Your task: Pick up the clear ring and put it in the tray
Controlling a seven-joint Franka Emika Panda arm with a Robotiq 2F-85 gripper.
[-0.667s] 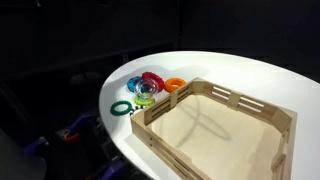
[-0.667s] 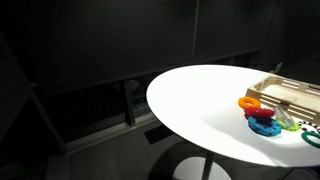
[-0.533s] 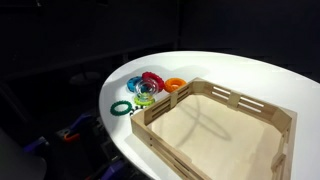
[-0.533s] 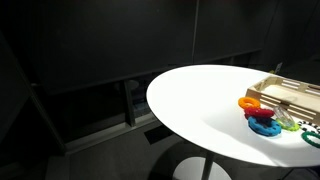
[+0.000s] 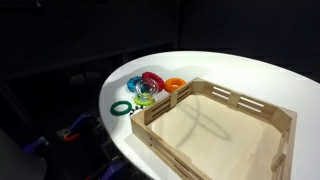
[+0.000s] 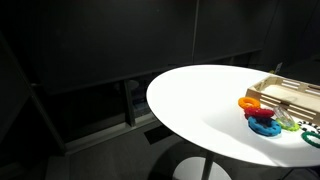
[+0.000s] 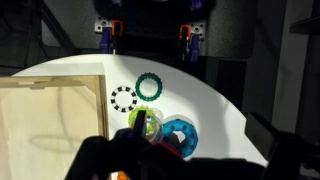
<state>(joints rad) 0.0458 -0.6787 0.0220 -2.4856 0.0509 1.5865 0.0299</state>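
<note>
The tray point(image 5: 268, 112) of pale plywood with slotted walls takes up much of the round white table point(image 5: 250, 72) in an exterior view. Its far end is cut off by the frame edge in the other exterior view point(image 6: 292, 93) and in the wrist view point(image 7: 40, 95).

The black-and-white checkered ring point(image 7: 123, 98) lies flat on the table just outside the tray's end wall. It shows in the wrist view plainly as a circle of black and white segments, and in both exterior views it is partly visible. Just beyond it from the tray is the dark green ring point(image 7: 149, 88). The light green ring point(image 7: 147, 124) and blue ring point(image 7: 181, 132) lie further along the same wall. The orange ring point(image 5: 175, 85) sits beside the tray's corner.

The gripper point(image 7: 180, 166) is only a blurred dark mass along the bottom of the wrist view, and its fingers are apart. It lies outside both exterior views
</note>
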